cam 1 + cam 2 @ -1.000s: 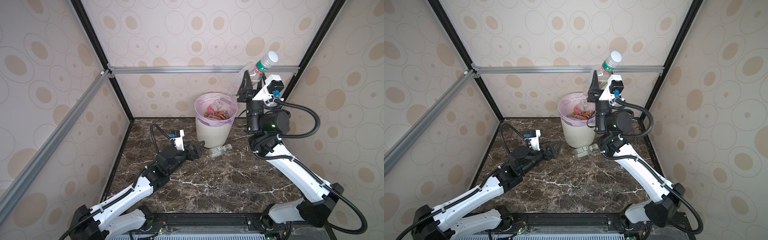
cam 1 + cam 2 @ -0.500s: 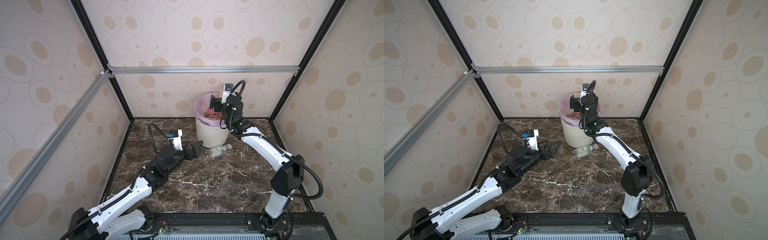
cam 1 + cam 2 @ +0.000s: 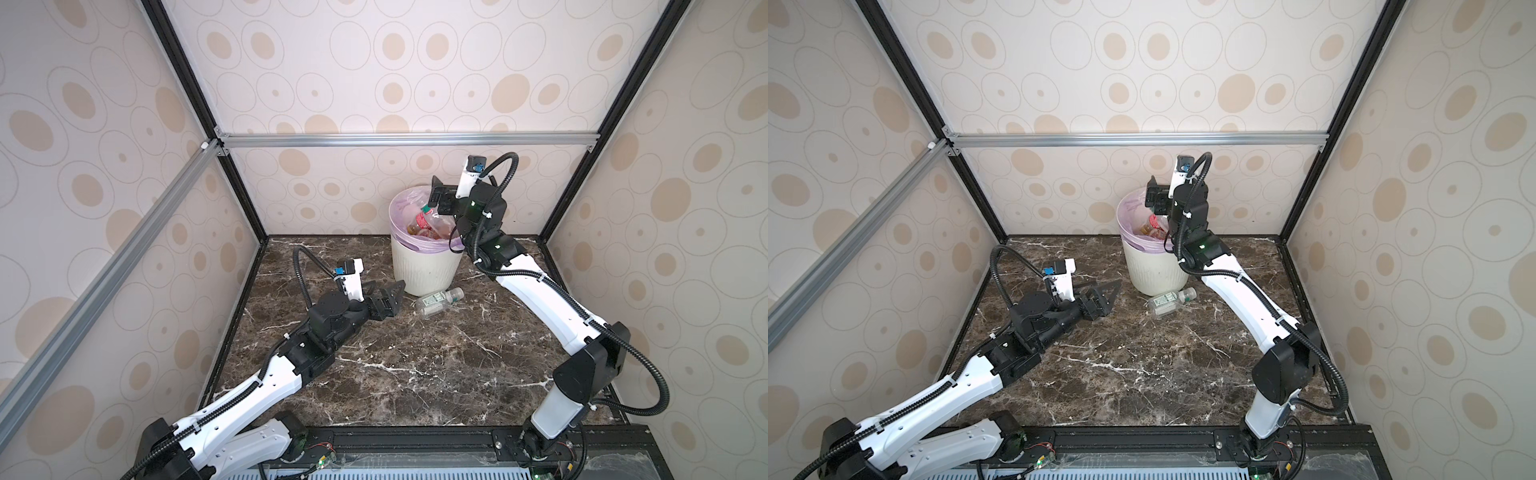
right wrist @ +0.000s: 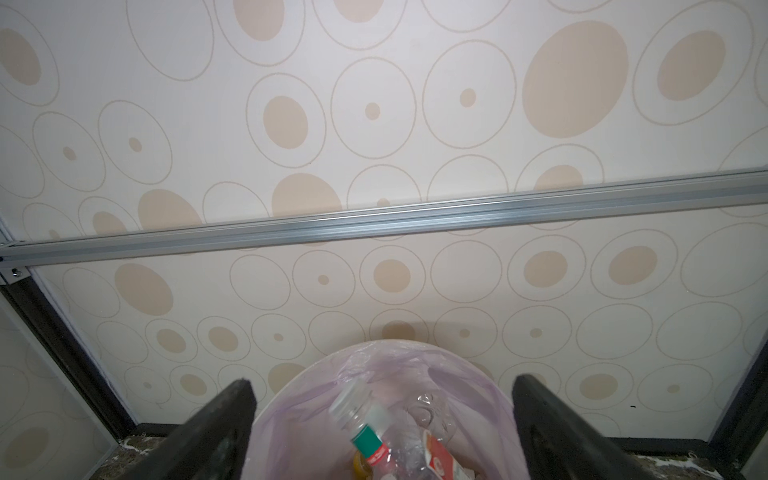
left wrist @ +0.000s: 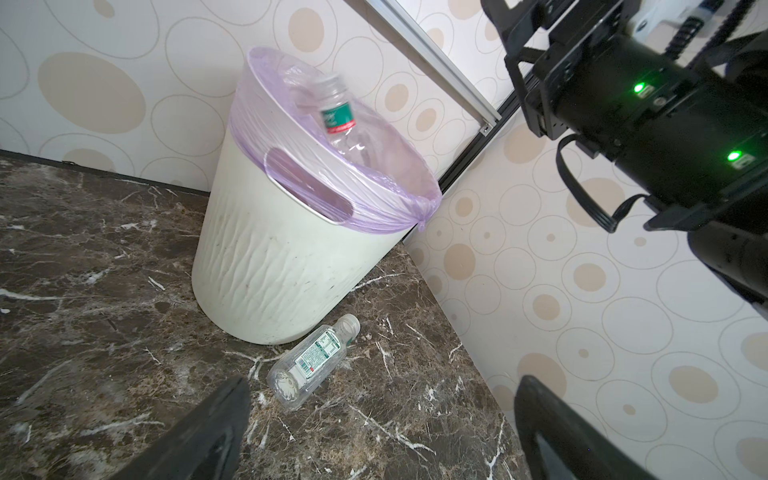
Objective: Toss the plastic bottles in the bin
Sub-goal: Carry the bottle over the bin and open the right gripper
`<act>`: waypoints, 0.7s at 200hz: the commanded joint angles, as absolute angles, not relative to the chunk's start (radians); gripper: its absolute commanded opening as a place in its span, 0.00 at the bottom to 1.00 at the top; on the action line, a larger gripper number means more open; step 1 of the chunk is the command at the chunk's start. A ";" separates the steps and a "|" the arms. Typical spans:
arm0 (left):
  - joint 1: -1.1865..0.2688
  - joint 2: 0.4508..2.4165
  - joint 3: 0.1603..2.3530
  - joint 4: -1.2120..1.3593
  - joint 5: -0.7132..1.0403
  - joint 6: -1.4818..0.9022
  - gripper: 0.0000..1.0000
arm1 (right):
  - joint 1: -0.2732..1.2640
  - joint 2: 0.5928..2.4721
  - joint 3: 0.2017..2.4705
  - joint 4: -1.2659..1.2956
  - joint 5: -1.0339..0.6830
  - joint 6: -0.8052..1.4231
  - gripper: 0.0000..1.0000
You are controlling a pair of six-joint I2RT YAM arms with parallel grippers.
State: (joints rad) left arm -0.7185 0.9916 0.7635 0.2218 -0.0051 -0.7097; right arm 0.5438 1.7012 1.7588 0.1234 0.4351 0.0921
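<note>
A clear green-and-red-labelled bottle [image 5: 338, 120] leans neck-up in the lilac-lined bin [image 5: 282, 270]. Another clear bottle [image 5: 313, 359] lies on the marble tabletop [image 3: 415, 365] just beside the bin's base. The right gripper [image 4: 382, 386] hangs above the bin, fingers spread, empty; the left gripper [image 3: 385, 286], held well above the tabletop, gapes empty too.

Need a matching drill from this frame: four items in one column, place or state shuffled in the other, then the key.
Column 1
1. left hand
2. right hand
3. bottle with barcode label
4. bottle with green-and-red label

Column 2
A. lying on its side on the marble top, by the base of the bin
B. open, above the bin's mouth
C. open, well above the marble top, left of the bin
D. in the bin's mouth, neck up

Pairs: 1-C, 2-B, 3-A, 4-D
</note>
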 commanded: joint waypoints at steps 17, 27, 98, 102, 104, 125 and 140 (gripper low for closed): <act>-0.710 0.971 0.773 0.229 -0.008 -0.719 0.99 | 0.546 1.667 1.752 0.125 0.440 0.090 0.99; -0.710 0.973 0.773 0.229 -0.008 -0.718 0.99 | 0.546 1.667 1.756 0.118 0.439 0.091 0.99; -0.708 1.016 0.800 0.186 -0.001 -0.703 0.99 | 0.546 1.630 1.734 0.038 0.427 0.094 0.99; -0.709 1.019 0.803 0.179 -0.001 -0.700 0.99 | 0.547 1.620 1.724 0.035 0.425 0.094 0.99; -0.709 1.021 0.804 0.176 -0.001 -0.700 0.99 | 0.546 1.617 1.719 0.034 0.423 0.095 0.99; -0.708 1.035 0.808 0.160 -0.001 -0.692 0.99 | 0.545 1.549 1.648 0.023 0.415 0.090 0.99; -0.709 1.043 0.807 0.154 -0.001 -0.690 0.99 | 0.543 1.496 1.592 0.015 0.410 0.089 0.99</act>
State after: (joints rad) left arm -0.7177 1.0363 0.7643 0.1814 -0.0044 -0.7090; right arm 0.5438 1.5940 1.6554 0.0307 0.4183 0.0914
